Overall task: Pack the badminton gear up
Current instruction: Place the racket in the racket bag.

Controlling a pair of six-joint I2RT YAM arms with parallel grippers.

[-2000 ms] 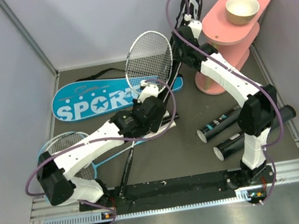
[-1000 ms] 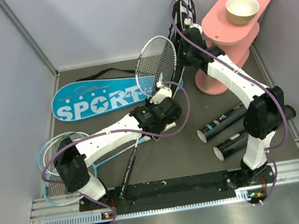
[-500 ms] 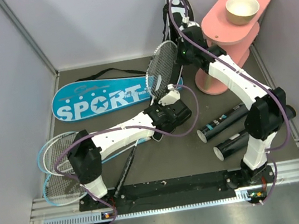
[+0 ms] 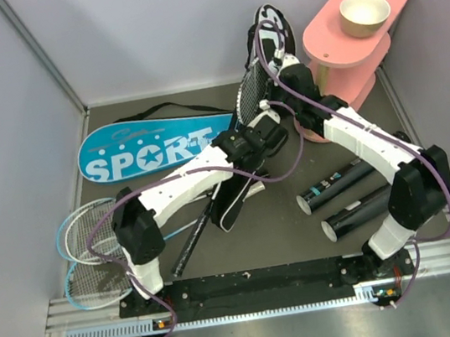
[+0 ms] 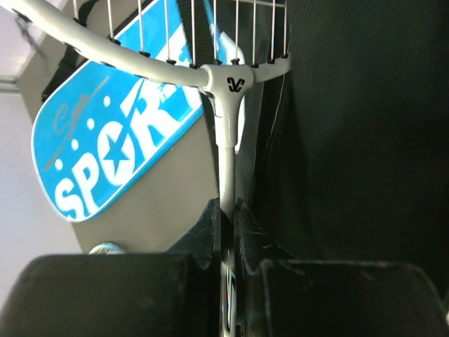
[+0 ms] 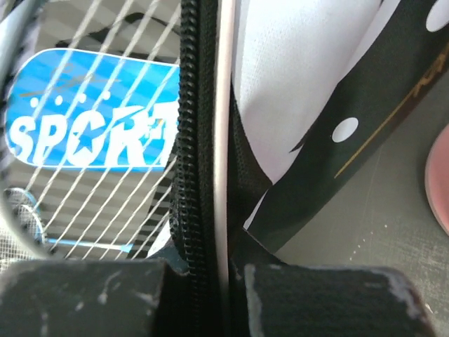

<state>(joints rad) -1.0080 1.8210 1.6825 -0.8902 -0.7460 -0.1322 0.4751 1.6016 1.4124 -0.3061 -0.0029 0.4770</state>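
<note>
Black racket bag is leaning up at the back wall beside the pink stand, the right gripper pinching its zip edge, while the left gripper is clamping the white racket at its mouth.

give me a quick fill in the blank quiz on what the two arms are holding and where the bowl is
The left gripper is shut on the shaft of a white ____.
The right gripper pinches the zipper edge of the ____ racket bag.
The tan bowl sits on top of the ____ stand.
Missing: racket; black; pink.
</note>
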